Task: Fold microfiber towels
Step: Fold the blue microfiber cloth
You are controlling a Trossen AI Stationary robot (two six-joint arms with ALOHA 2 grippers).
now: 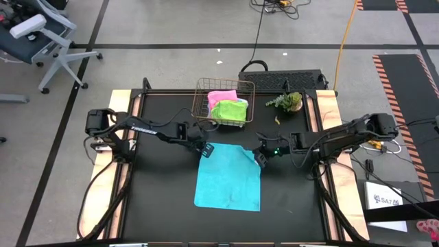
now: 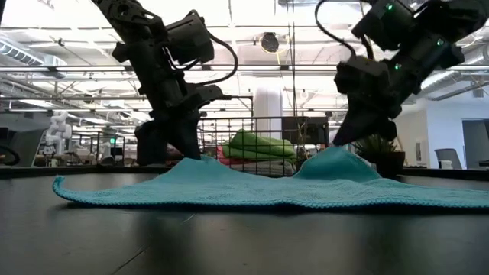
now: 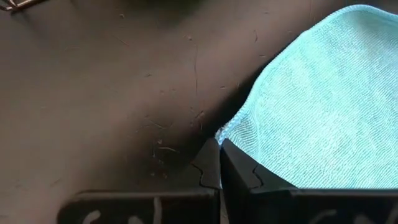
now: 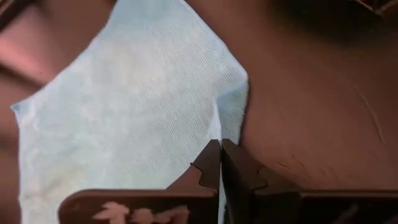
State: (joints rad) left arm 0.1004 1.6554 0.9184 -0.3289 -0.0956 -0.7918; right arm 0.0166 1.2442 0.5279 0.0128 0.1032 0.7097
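Note:
A cyan-blue microfiber towel (image 1: 228,177) lies spread on the black table, its near part flat. My left gripper (image 1: 206,150) is shut on its far left corner. My right gripper (image 1: 261,158) is shut on its far right corner. Both corners are raised a little off the table in the low view (image 2: 336,160). A pink towel (image 1: 221,97) and a lime green towel (image 1: 229,110) lie in the copper wire basket (image 1: 224,103) at the far side. The other towels are in view. My left gripper pinches the towel's far left corner (image 3: 227,132) between its two fingertips, coming slanting down from the table's left. The corner is lifted a little; the rest of the towel lies on the table. My right gripper pinches the towel's far right corner edge (image 4: 231,118) between its two fingertips, coming slanting down from the table's right. The corner stands up in a small peak (image 2: 334,159); the rest lies flat.
The wire basket stands just beyond the towel at the table's far middle. A small green plant (image 1: 287,102) stands at the far right. Bare black table (image 1: 158,199) lies to the left, right and near side of the towel.

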